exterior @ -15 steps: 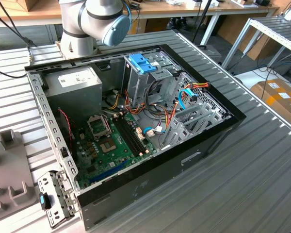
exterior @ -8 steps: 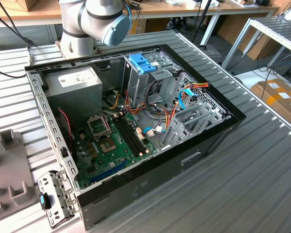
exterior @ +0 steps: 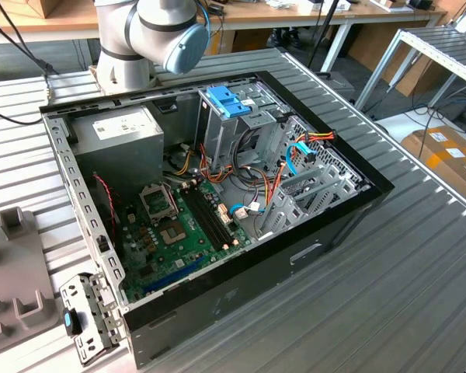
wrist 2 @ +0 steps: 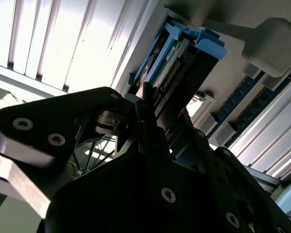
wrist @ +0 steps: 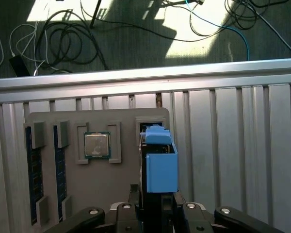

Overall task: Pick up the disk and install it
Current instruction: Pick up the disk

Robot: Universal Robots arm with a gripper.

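Claw (wrist: 155,203) pinches the flat silver metal disk with blue plastic side rails (wrist: 161,165), which is held edge-on between its fingers. Beneath the claw, a grey moulded plastic tray (wrist: 121,127) lies on the ribbed aluminium desk (wrist: 233,145). A square silver processor chip (wrist: 97,145) sits in one recess and blue memory sticks (wrist: 32,179) in side slots. Beyond the desk edge, loose cables (wrist: 63,43) lie on dark floor.
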